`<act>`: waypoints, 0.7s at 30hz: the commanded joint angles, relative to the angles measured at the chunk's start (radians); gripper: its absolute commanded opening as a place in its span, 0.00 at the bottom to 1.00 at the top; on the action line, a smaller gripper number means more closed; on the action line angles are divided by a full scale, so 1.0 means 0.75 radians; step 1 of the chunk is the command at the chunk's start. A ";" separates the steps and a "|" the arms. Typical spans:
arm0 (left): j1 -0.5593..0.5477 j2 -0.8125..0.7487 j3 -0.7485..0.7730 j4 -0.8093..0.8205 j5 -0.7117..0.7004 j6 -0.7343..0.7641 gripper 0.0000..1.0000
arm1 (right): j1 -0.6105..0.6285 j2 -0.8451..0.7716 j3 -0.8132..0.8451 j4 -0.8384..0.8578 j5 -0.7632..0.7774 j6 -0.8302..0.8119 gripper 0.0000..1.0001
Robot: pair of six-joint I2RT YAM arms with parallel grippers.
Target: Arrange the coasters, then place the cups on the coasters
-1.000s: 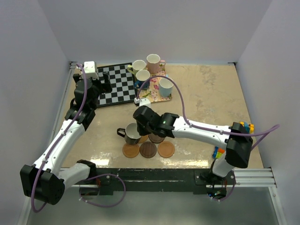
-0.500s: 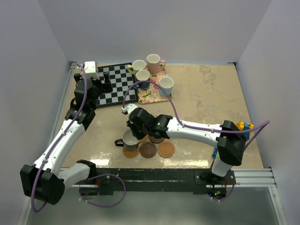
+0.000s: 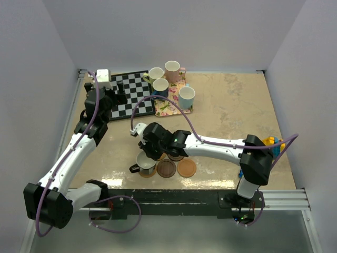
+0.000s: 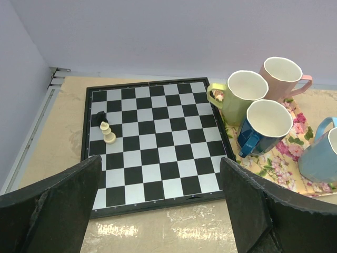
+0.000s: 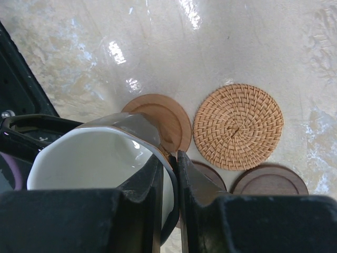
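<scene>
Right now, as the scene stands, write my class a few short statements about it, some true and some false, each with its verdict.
1. The right end effector grips the black cup by its rim. True.
2. The left end effector is shut. False: it is open and empty, above the chessboard.
3. The tray holds the pink cup, yellow-green cup, dark blue cup and light blue cup. True.
4. The pink cup lies on its side. False: it stands upright.
</scene>
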State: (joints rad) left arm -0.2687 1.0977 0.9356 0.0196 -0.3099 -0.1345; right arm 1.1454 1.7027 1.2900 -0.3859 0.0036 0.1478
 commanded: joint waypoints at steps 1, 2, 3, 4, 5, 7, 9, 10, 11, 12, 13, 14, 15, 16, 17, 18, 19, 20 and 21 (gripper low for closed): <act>0.000 0.005 -0.004 0.056 0.016 0.016 0.98 | 0.009 0.010 0.057 0.093 -0.029 -0.031 0.00; 0.000 0.005 -0.004 0.056 0.019 0.016 0.98 | 0.009 0.014 0.057 0.097 -0.017 -0.029 0.00; 0.000 0.005 -0.004 0.056 0.021 0.014 0.98 | 0.011 0.018 0.061 0.095 -0.013 -0.029 0.00; 0.000 0.007 -0.004 0.056 0.021 0.014 0.98 | 0.011 0.022 0.064 0.095 -0.009 -0.029 0.00; 0.000 0.007 -0.004 0.056 0.021 0.014 0.99 | 0.013 0.027 0.068 0.095 -0.009 -0.031 0.00; 0.000 0.007 -0.004 0.056 0.021 0.014 0.98 | 0.013 0.035 0.074 0.095 -0.009 -0.033 0.00; 0.000 0.007 -0.004 0.054 0.021 0.014 0.98 | 0.017 0.039 0.078 0.095 0.017 -0.033 0.00; 0.000 0.009 -0.004 0.056 0.023 0.014 0.98 | 0.019 0.043 0.078 0.093 0.022 -0.035 0.00; 0.000 0.009 -0.004 0.054 0.023 0.014 0.99 | 0.021 0.045 0.078 0.093 0.030 -0.042 0.00; 0.000 0.007 -0.004 0.056 0.025 0.014 0.98 | 0.021 0.047 0.078 0.093 0.036 -0.044 0.00; 0.000 0.009 -0.002 0.056 0.025 0.014 0.99 | 0.023 0.047 0.074 0.095 0.036 -0.044 0.00; 0.000 0.007 -0.004 0.056 0.025 0.014 0.99 | 0.023 0.047 0.074 0.097 0.038 -0.046 0.00; 0.000 0.009 -0.004 0.056 0.025 0.014 0.98 | 0.025 0.049 0.068 0.105 0.038 -0.048 0.00; 0.000 0.007 -0.002 0.056 0.025 0.014 0.99 | 0.027 0.045 0.068 0.111 0.042 -0.050 0.00; 0.000 0.009 -0.004 0.056 0.025 0.014 0.98 | 0.029 0.045 0.066 0.118 0.044 -0.050 0.00; 0.000 0.009 -0.004 0.056 0.027 0.014 0.98 | 0.031 0.047 0.066 0.124 0.048 -0.052 0.00; 0.000 0.011 -0.002 0.056 0.027 0.012 0.99 | 0.031 0.049 0.066 0.132 0.052 -0.056 0.00; 0.000 0.009 -0.002 0.056 0.029 0.012 0.99 | 0.031 0.051 0.066 0.138 0.054 -0.054 0.00; 0.000 0.011 -0.004 0.056 0.029 0.012 0.98 | 0.031 0.055 0.068 0.142 0.054 -0.058 0.00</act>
State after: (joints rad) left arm -0.2687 1.1015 0.9348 0.0200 -0.2985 -0.1345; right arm 1.1614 1.7607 1.2900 -0.3763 0.0357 0.1143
